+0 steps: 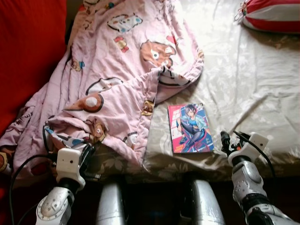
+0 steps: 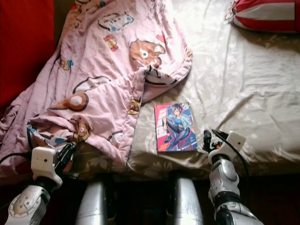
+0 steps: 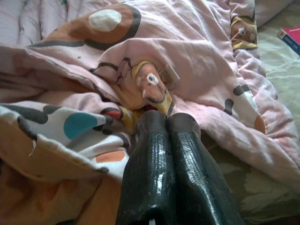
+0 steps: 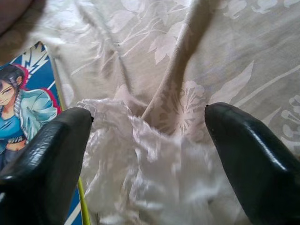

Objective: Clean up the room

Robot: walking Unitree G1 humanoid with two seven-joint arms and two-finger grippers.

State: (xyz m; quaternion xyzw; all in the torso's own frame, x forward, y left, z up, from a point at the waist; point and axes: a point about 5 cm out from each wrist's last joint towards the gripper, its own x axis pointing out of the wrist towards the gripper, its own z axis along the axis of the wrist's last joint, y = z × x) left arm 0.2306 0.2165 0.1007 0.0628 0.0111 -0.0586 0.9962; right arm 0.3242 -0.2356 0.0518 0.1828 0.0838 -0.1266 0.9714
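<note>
1. A bed covered by a pale floral sheet (image 1: 243, 84) is seen from above, with a crumpled pink quilt (image 1: 122, 70), printed with cartoon animals, heaped across its left half and spilling down to the near edge.
2. A comic book (image 1: 190, 128) with a colourful illustrated cover is laid flat on the sheet, just beside the quilt's folded right edge and close to the near edge of the bed.
3. A red-and-white striped cushion (image 1: 272, 16) is placed at the far right corner of the bed, well apart from the book.
4. A red surface (image 1: 28, 51) is seen along the left side, touched by the quilt.
5. The left gripper (image 3: 166, 123) is held at the near left edge of the bed, its two black fingers (image 3: 150, 173) pressed together with no gap between them. The tips are set against a fold of the quilt, beside a printed animal figure; whether any cloth is pinched between them cannot be told.
6. The right gripper (image 4: 147, 122) is positioned at the near edge of the bed, just right of the book, its fingers (image 4: 47, 154) spread wide apart. A crumpled, whitish and see-through piece of plastic on the sheet is framed between them, and the book's corner is seen beside one finger.
7. The robot's two silver legs (image 1: 112, 201) are visible below the bed's front edge, between the arms.
</note>
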